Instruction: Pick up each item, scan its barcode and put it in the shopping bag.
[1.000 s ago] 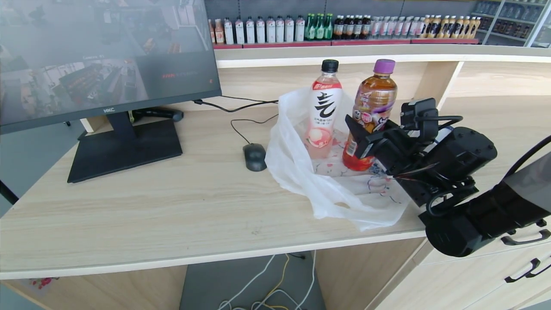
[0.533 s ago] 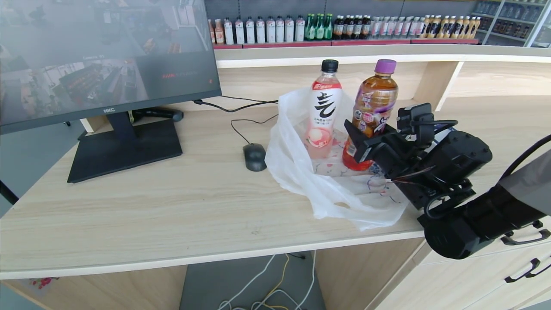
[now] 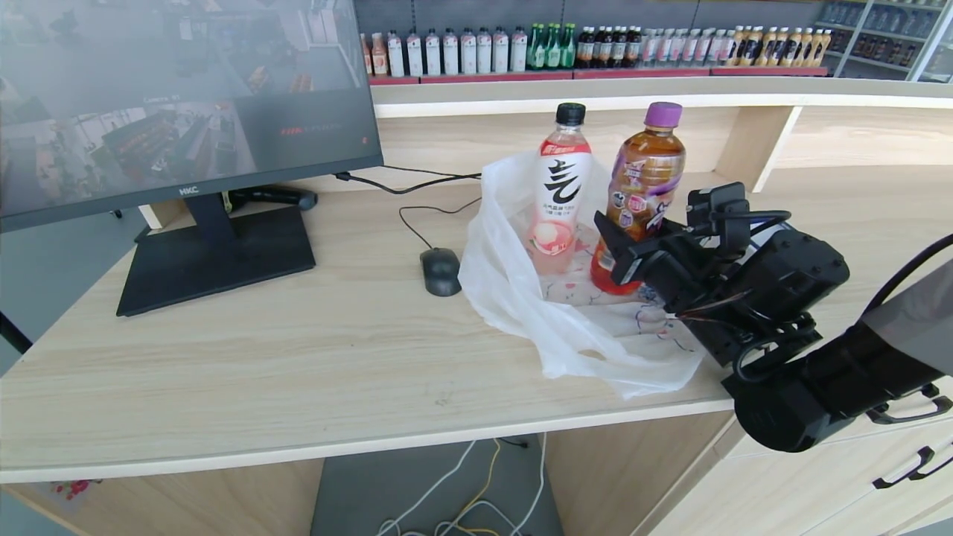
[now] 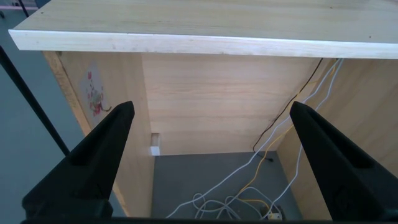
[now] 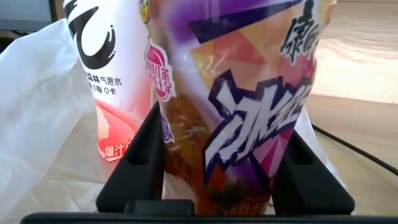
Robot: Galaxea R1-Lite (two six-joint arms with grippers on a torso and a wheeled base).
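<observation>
Two bottles stand upright in the open white shopping bag (image 3: 536,313) on the wooden counter: a pink drink bottle (image 3: 560,193) with a black cap and, beside it, an amber tea bottle (image 3: 644,179) with a purple cap. My right gripper (image 3: 631,247) is shut on the tea bottle's lower half, from the bag's right side. In the right wrist view the tea bottle (image 5: 249,112) fills the gap of that gripper (image 5: 227,168), with the pink bottle (image 5: 109,93) and the bag (image 5: 37,124) close by. My left gripper (image 4: 211,155) hangs open below the counter's edge.
A monitor (image 3: 179,97) on a black stand takes up the counter's left; a black handheld scanner (image 3: 275,196) lies behind the stand. A mouse (image 3: 441,271) sits just left of the bag. A raised shelf (image 3: 595,89) runs behind the bag. Drawers (image 3: 908,461) are at lower right.
My right gripper has barely moved, staying around the tea bottle. The pink bottle and the bag have not moved.
</observation>
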